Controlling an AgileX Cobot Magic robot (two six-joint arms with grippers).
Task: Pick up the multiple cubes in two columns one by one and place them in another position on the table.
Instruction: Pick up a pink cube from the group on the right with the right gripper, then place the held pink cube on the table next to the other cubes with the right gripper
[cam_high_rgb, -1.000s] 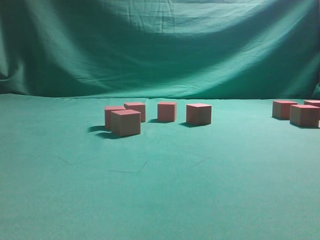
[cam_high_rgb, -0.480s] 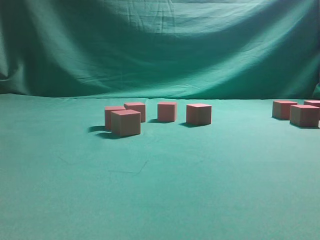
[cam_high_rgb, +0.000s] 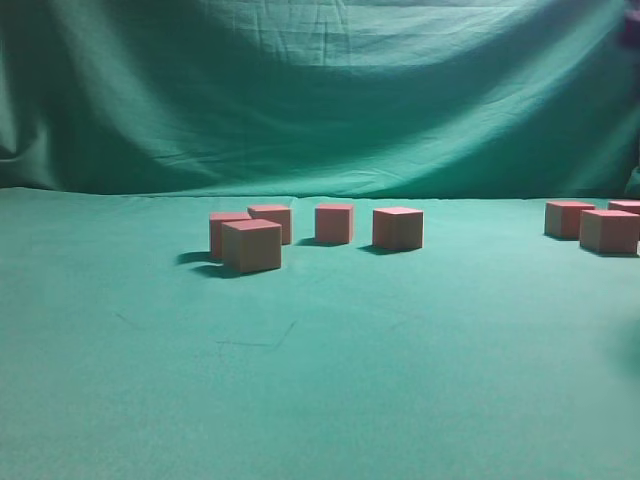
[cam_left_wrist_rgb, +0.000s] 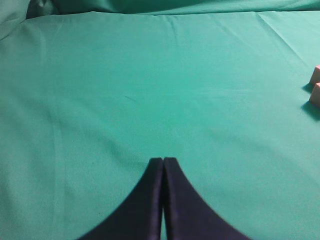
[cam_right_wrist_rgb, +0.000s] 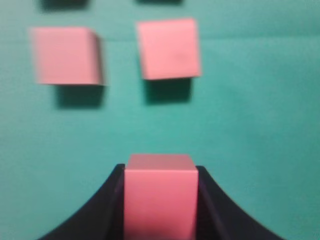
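Observation:
In the exterior view several cubes stand on the green table (cam_high_rgb: 320, 380): a group left of centre with the nearest cube (cam_high_rgb: 251, 246) in front, and others at the far right, such as one (cam_high_rgb: 608, 230). My right gripper (cam_right_wrist_rgb: 160, 172) is shut on a pink cube (cam_right_wrist_rgb: 160, 200) and holds it above the cloth. Two more cubes (cam_right_wrist_rgb: 65, 55) (cam_right_wrist_rgb: 168, 48) lie beyond it in the right wrist view. My left gripper (cam_left_wrist_rgb: 163, 161) is shut and empty over bare cloth. Two cube edges (cam_left_wrist_rgb: 315, 85) show at the right edge of the left wrist view. Neither gripper shows clearly in the exterior view.
A draped green backdrop cloth (cam_high_rgb: 320, 90) hangs behind the table. A dark blur (cam_high_rgb: 630, 25) sits at the top right corner of the exterior view. A faint shadow lies on the cloth at the right edge (cam_high_rgb: 630, 345).
A dark blur has appeared at the top right corner of the exterior view, and a faint shadow on the cloth at the right edge. The cubes have not moved.

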